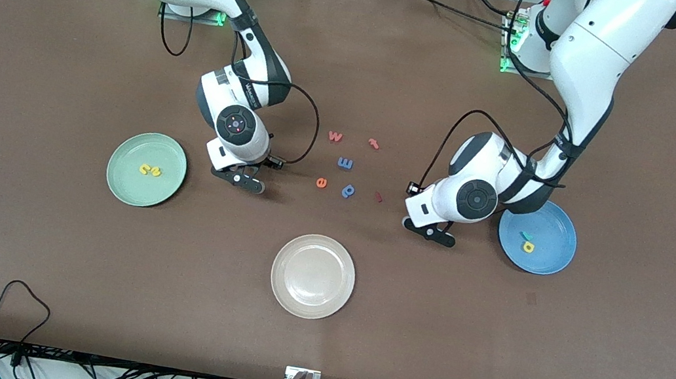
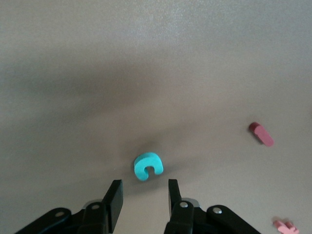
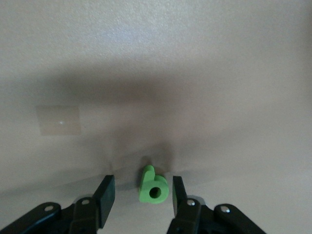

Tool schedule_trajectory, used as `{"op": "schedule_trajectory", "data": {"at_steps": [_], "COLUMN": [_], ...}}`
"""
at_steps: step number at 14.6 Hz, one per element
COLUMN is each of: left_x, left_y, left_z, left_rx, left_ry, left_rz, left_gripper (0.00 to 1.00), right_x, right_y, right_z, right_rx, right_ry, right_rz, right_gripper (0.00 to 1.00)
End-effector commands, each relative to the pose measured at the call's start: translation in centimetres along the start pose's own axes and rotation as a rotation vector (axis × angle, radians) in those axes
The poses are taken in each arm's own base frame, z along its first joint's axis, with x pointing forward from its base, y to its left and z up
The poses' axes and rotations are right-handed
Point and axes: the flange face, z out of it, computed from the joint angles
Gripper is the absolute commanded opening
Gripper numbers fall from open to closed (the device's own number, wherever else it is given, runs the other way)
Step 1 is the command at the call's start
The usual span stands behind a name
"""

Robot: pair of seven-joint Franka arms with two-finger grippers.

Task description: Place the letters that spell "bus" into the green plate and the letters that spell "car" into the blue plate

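Two letters left to bin: teal "c" and green "b", both on the table.

Left gripper is low over the table, jaws parted and empty, with the "c" just ahead of the tips rather than between them. Right gripper is also parted, the "b" between its fingers but no contact visible, so not gripped.

Yellow "s" and "u" are in the green plate; teal "r" and yellow "a" are in the blue plate.

Risks:
- Closing left now likely pinches air or flicks the "c" away.
- The "b" sits nearer one finger; an uneven close could spin it out.

Nearby: orange "e", blue "p", blue "m" and a dark red piece lie between the arms, clear of both approaches. The cream plate is nearer the camera and is not a target.
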Motion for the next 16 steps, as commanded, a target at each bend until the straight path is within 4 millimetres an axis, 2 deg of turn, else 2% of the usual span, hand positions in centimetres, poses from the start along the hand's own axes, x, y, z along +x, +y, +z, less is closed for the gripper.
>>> {"op": "schedule_trajectory", "data": {"at_steps": [1, 13, 16], "left_x": [-0.1, 0.5, 0.7], "left_y": [0.2, 0.0, -0.1], "left_z": [0.3, 1.5, 1.7], "left_rx": [0.006, 0.005, 0.002], "left_ry": [0.014, 0.042, 0.048], "left_rz": [0.0, 0.001, -0.004], "left_gripper": [0.46, 0.46, 0.43], "right_x": [-0.9, 0.0, 0.0], "right_y": [0.7, 1.2, 1.2], "right_z": [-0.5, 0.0, 0.0], "right_rx": [-0.002, 0.005, 0.007], "right_ry": [-0.013, -0.006, -0.004], "right_rz": [0.013, 0.012, 0.012], "right_gripper": [0.56, 0.47, 0.47]}}
